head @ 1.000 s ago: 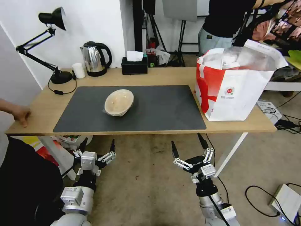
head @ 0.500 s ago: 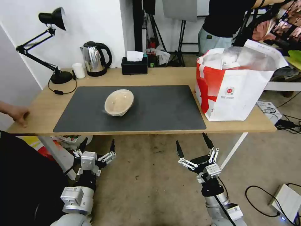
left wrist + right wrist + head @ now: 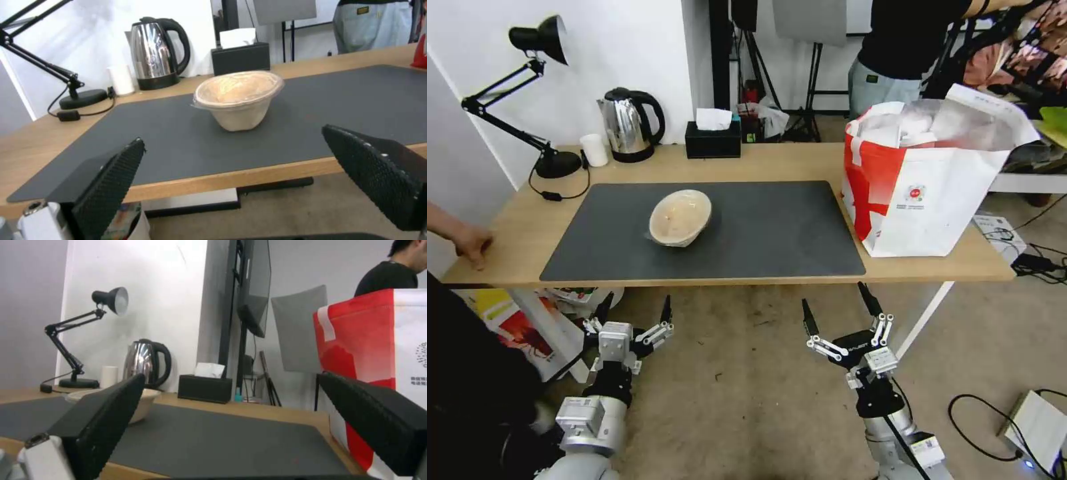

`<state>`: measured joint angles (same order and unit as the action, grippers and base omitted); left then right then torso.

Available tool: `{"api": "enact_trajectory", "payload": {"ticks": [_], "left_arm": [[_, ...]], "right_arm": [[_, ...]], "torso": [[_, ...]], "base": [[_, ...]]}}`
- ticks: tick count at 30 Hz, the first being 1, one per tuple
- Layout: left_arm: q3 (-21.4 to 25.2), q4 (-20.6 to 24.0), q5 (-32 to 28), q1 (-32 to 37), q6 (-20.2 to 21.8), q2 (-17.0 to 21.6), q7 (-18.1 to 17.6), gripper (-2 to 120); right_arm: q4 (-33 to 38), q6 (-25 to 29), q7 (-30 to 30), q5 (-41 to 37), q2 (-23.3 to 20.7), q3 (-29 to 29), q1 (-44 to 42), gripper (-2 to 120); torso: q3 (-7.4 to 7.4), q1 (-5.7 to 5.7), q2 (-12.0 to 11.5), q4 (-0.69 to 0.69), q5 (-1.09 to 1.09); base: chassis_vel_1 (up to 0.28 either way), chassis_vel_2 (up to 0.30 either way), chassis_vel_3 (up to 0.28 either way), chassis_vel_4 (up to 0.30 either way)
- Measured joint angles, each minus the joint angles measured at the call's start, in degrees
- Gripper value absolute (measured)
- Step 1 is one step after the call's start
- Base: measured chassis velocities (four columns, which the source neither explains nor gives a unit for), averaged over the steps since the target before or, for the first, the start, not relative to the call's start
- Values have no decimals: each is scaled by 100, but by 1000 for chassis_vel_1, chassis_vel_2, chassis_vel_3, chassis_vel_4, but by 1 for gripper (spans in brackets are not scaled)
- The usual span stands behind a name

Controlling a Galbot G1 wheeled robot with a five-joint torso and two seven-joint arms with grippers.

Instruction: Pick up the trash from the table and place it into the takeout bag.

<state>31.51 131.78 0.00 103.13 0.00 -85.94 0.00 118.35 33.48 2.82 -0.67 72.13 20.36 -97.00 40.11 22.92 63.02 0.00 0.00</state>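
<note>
left claw [image 3: 633, 313] spread, below tabletop [image 3: 760, 163] edge | right claw [image 3: 838, 310] spread (low too) | paper bowl [image 3: 680, 217] sat mid-mat | takeout bag [image 3: 924, 180] stood right end

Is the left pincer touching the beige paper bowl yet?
Apart. Head view: the left pincer hangs open below the table edge; the beige paper bowl sits on the dark grey mat.
</note>
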Motion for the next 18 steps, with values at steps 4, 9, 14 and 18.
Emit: {"api": "enact_trajectory", "payload": {"ticks": [4, 9, 14, 18], "left_arm": [[0, 0, 0, 0, 0, 0, 0, 100], [0, 0, 0, 0, 0, 0, 0, 100], [0, 0, 0, 0, -1, 0, 0, 100], [-2, 0, 0, 0, -23, -2, 0, 100]], "right_arm": [[0, 0, 0, 0, 0, 0, 0, 100], [0, 0, 0, 0, 1, 0, 1, 100], [0, 0, 0, 0, 1, 0, 1, 100], [0, 0, 0, -1, 1, 0, 1, 100]], "torso": [[0, 0, 0, 0, 0], [0, 0, -1, 0, 0], [0, 0, -1, 0, 0], [0, 0, -1, 0, 0]], "base": [[0, 0, 0, 0], [0, 0, 0, 0], [0, 0, 0, 0], [0, 0, 0, 0]]}}
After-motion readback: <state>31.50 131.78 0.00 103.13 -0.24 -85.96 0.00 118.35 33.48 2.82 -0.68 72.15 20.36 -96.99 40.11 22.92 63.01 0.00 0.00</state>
